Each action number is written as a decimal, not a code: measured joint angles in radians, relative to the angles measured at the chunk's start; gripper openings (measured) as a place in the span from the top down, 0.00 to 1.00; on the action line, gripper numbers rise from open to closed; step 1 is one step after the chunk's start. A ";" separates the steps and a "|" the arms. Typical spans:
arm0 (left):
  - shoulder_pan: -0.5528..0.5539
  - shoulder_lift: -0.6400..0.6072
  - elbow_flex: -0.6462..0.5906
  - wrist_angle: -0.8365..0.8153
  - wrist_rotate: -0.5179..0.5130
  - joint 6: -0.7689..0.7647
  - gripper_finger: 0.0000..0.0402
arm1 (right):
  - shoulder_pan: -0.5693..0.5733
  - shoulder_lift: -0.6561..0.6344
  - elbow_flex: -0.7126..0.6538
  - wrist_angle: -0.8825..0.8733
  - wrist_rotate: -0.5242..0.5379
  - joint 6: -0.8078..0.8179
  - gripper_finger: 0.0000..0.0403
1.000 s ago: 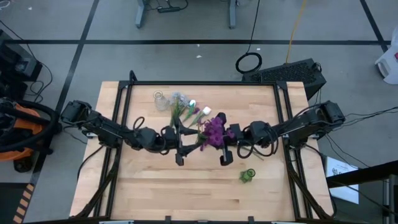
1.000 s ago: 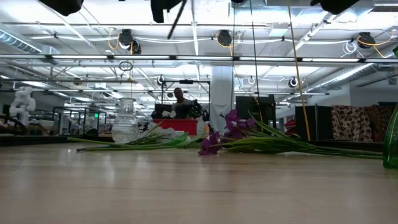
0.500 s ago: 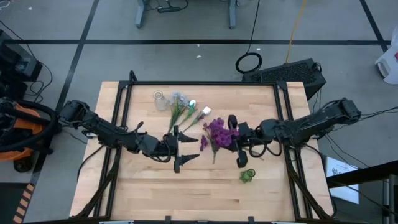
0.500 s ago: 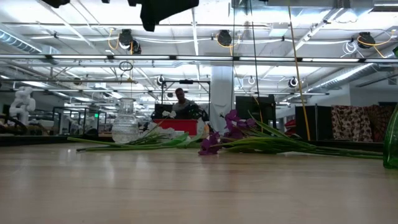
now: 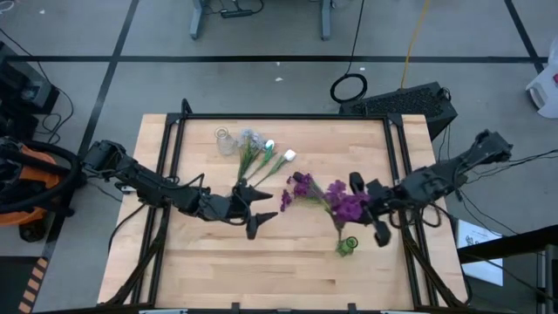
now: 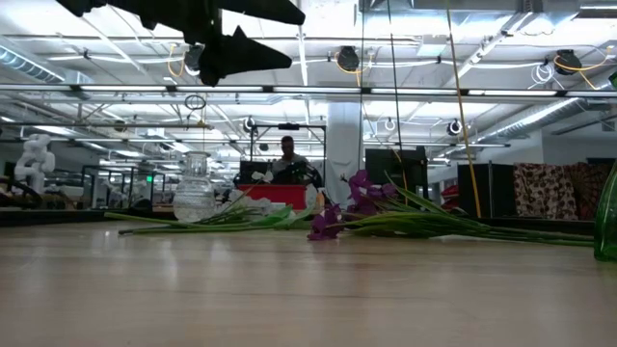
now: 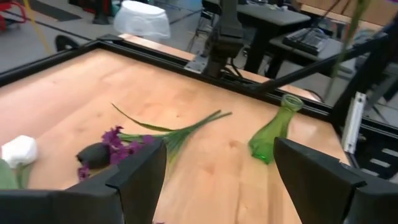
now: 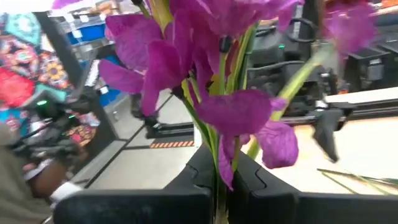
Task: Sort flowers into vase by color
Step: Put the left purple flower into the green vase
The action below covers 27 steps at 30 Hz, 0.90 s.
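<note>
Wooden table (image 5: 218, 262), ruffled purple flowers (image 5: 347, 206)

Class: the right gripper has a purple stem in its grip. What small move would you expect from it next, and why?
Probably a short carry toward the green vase, then lowering the stalk into its neck. The right gripper is shut on the purple flower, lifted off the table and hanging close beside that vase. The left gripper waits open near the white flowers.

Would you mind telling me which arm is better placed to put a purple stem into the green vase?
Right: its gripper is shut on a purple flower just above the green vase; the left gripper is open, empty, farther away.
</note>
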 joint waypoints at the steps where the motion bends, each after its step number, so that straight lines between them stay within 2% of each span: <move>1: 0.000 0.000 0.000 0.000 -0.007 0.004 0.25 | 0.014 -0.013 0.000 -0.009 0.000 -0.004 0.99; 4: 0.005 0.001 0.000 -0.003 -0.016 0.026 0.25 | 0.053 -0.052 0.000 -0.035 0.025 -0.003 0.99; 10: 0.021 0.001 0.000 -0.009 -0.010 0.053 0.25 | 0.135 -0.064 0.000 -0.194 0.293 0.011 0.99; 13: 0.024 0.001 0.000 -0.019 -0.007 0.057 0.25 | 0.168 -0.050 0.000 -0.206 0.392 0.027 0.99; 21: 0.027 0.001 0.000 -0.020 -0.004 0.054 0.25 | 0.239 -0.045 0.000 -0.178 0.423 0.109 0.99; 27: 0.026 0.001 0.000 -0.051 -0.004 0.051 0.25 | 0.325 -0.044 0.004 -0.164 0.510 0.159 0.99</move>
